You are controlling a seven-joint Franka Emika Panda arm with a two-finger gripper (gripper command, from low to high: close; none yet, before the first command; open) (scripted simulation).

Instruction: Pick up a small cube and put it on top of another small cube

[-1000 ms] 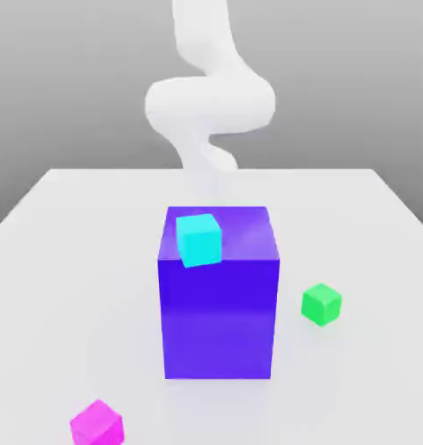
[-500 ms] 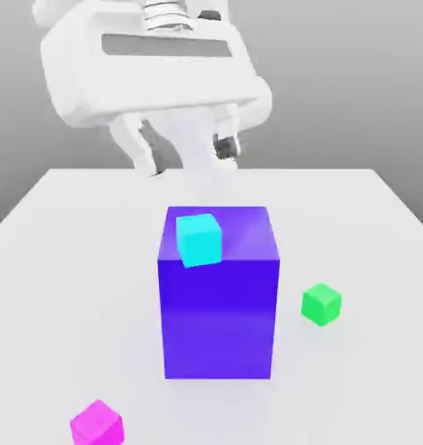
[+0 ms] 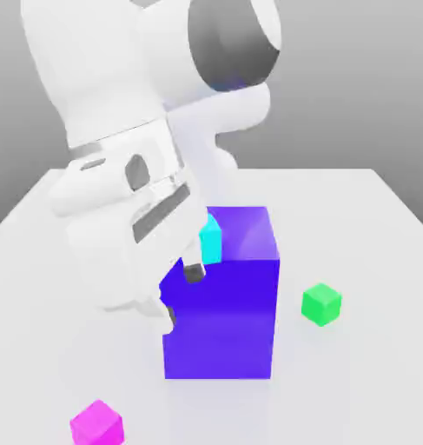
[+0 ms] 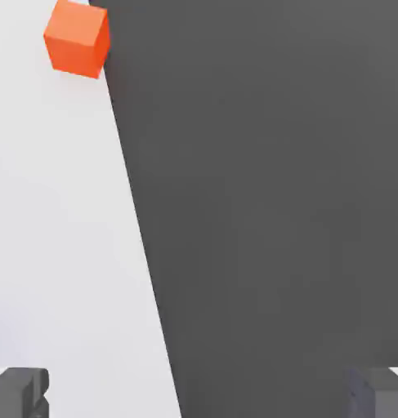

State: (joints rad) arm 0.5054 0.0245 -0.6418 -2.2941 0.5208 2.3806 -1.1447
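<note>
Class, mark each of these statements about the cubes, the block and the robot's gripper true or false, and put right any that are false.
1. The magenta cube lies on the table, apart from the other cubes. True.
2. The green cube sits on top of the big blue block. False: it rests on the table at the exterior view's right of the block.
3. The cyan cube is on top of the big blue block. True.
4. The gripper is shut on the magenta cube. False: its fingers stand wide apart and hold nothing.
5. The magenta cube is already stacked on the green cube. False: both are on the table, far apart.
</note>
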